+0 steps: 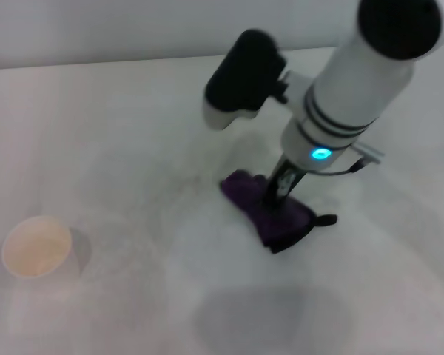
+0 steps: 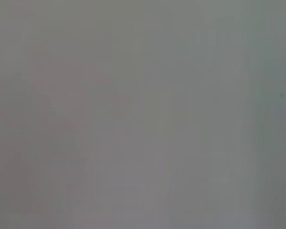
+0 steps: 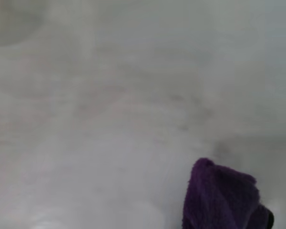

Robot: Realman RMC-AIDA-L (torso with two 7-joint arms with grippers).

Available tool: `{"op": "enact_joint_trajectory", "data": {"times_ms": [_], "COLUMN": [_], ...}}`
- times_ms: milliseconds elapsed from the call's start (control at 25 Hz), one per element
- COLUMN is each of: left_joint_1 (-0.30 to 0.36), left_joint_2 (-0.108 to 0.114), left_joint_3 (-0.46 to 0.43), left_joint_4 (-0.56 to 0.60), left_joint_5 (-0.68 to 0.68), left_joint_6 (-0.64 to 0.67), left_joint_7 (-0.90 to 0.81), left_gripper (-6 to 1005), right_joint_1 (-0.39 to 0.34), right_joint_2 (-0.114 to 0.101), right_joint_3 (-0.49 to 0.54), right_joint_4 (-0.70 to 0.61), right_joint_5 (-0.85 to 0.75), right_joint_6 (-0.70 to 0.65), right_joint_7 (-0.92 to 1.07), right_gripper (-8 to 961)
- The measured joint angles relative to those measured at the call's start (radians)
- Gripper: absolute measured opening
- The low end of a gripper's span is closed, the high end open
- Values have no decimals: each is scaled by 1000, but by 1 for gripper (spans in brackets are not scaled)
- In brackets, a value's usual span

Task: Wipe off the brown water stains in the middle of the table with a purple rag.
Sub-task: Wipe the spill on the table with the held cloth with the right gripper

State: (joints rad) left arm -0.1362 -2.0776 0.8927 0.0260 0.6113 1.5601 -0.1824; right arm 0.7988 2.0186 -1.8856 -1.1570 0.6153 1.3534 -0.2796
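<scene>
Operator: Purple rag (image 1: 270, 209) location?

Technician: Mid-worktop (image 1: 133, 148), directly beneath the right end effector (image 1: 277, 191), which descends onto it from above. Long axis runs diagonally, from far-left to the near-right black loop.

Operator: End effector state?

Technician: Closed; the fingertips are buried in the cloth. Left arm is not in view, so the right arm is nearer.

Operator: Brown water stains?

Technician: Faintly discernible, left of the rag. A paper cup (image 1: 35, 245) stands well apart, left.

Right end effector (image 1: 276, 194) tips buried in purple rag (image 1: 270, 208); stains faintly discernible; left wrist view blank blur.
</scene>
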Motion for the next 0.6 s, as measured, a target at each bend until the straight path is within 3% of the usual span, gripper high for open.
{"op": "enact_joint_trajectory", "data": {"times_ms": [240, 600], "left_joint_1": [-8, -28], "left_joint_2": [1, 1], "left_joint_3": [0, 0], "left_joint_4": [5, 6], "left_joint_5": [-1, -1], "left_joint_6": [0, 0], "left_joint_7": [0, 0], "left_gripper": [892, 892], "right_joint_1": [-56, -76], "right_joint_2": [-3, -4], "right_joint_3": [128, 219], "right_joint_4": [-28, 24], "right_joint_5": [-98, -105], "right_joint_6": [51, 49], "right_joint_7": [-30, -112], "right_gripper": [111, 128]}}
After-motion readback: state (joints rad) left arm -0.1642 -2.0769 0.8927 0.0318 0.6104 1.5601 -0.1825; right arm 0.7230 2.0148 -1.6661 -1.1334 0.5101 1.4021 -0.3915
